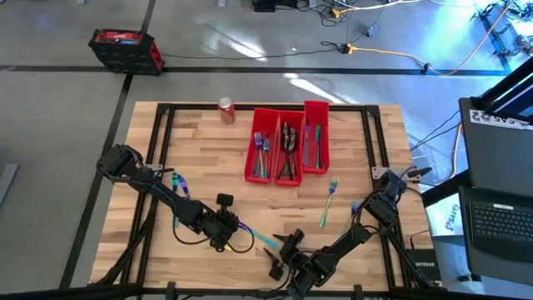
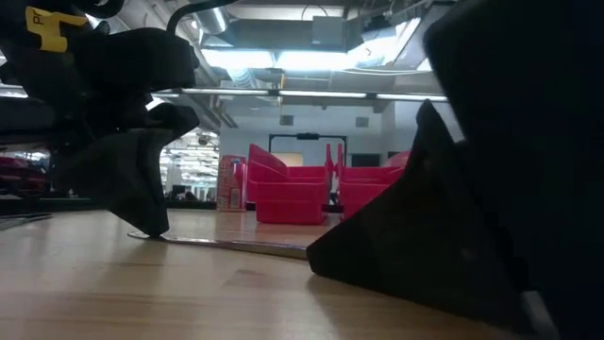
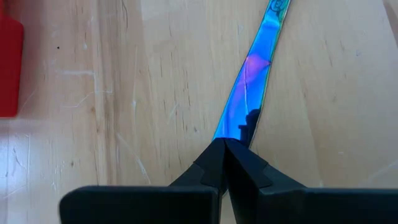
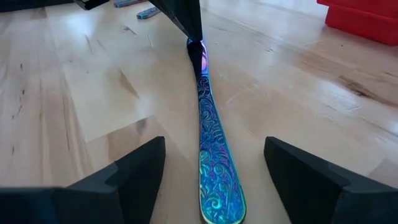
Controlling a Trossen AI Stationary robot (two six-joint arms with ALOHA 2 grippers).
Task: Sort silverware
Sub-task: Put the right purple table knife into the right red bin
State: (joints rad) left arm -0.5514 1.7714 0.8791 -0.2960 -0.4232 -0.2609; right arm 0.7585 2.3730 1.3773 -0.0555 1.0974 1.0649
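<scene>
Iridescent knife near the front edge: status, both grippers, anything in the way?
Left gripper shut on iridescent knife blade, piece flat on table. Right gripper open, straddling the handle end. Nothing blocking; loose fork lies apart.

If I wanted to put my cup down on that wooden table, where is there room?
Bare wood lies on the wooden table between the red soda can and the left arm, and right of the three red plastic bins. The front middle is crowded: both grippers meet at an iridescent blue knife; a fork lies nearby.
</scene>
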